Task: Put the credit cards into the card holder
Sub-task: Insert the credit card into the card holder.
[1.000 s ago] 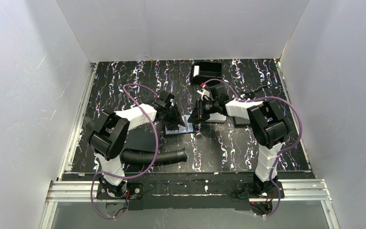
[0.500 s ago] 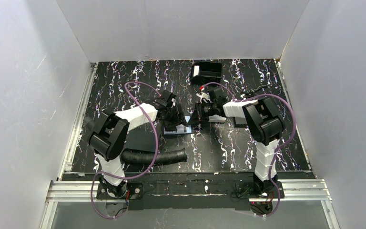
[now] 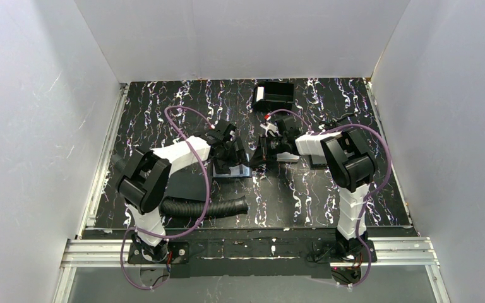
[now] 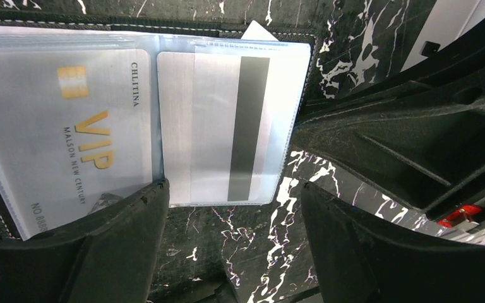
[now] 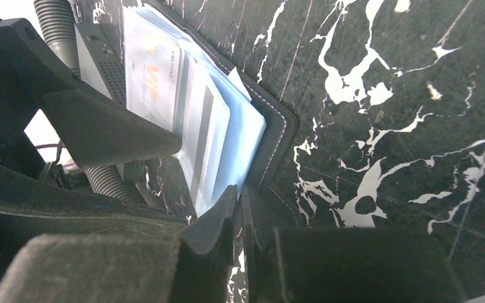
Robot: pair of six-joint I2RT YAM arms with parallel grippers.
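Left hand (image 4: 230, 197) shifted; wrist view reveals VIP card (image 4: 69, 132).

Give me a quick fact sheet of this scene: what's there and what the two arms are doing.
Card holder: open, clear sleeves fanned out
VIP card: inside a sleeve
Striped card: in the neighbouring sleeve, stripe showing
Left fingers: open, flanking that sleeve's edge
Right fingers: nearly closed at the holder's edge, seemingly pinching it
Far side: black box

One camera looks down from above, behind me; both wrist cameras share, very near, the open black stitched card holder (image 5: 281, 126).
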